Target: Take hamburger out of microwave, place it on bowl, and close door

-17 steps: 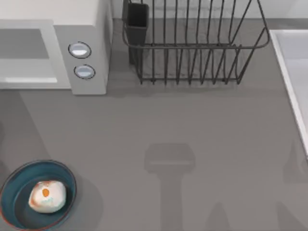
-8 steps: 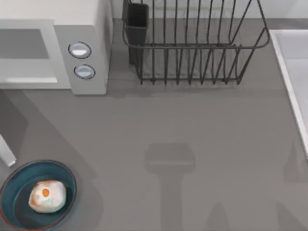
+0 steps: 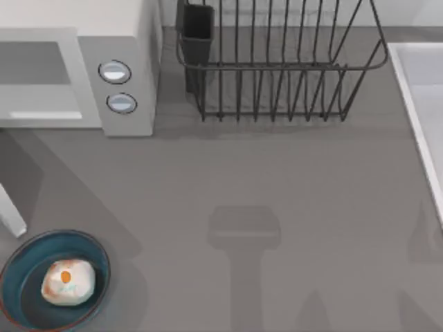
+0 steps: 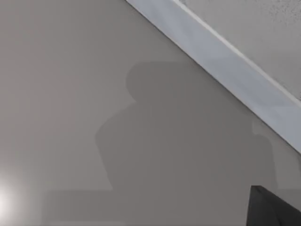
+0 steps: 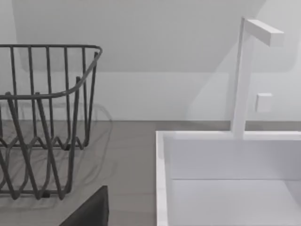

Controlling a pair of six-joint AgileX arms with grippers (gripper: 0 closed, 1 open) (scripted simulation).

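Note:
The hamburger (image 3: 68,282), a cream-white lump with an orange spot, lies inside the dark teal bowl (image 3: 24,270) at the table's front left. The microwave (image 3: 128,41) stands at the back left, its two silver knobs facing the table. A slim white edge, which looks like the door (image 3: 12,214), sticks into the top view at the left border between microwave and bowl. In my left wrist view is the grey tabletop with a pale strip slanting across the upper right. My right gripper (image 5: 89,212) shows as a dark corner near the sink.
A black wire dish rack (image 3: 277,69) stands at the back centre, right of the microwave. A white sink (image 3: 422,104) with a white tap (image 5: 242,70) runs along the right side. Arm shadows fall on the grey tabletop (image 3: 277,180).
The white door edge has come into the top view at the left border and swung a little rightward. Its shadow on the table has widened. The hamburger and bowl have not moved.

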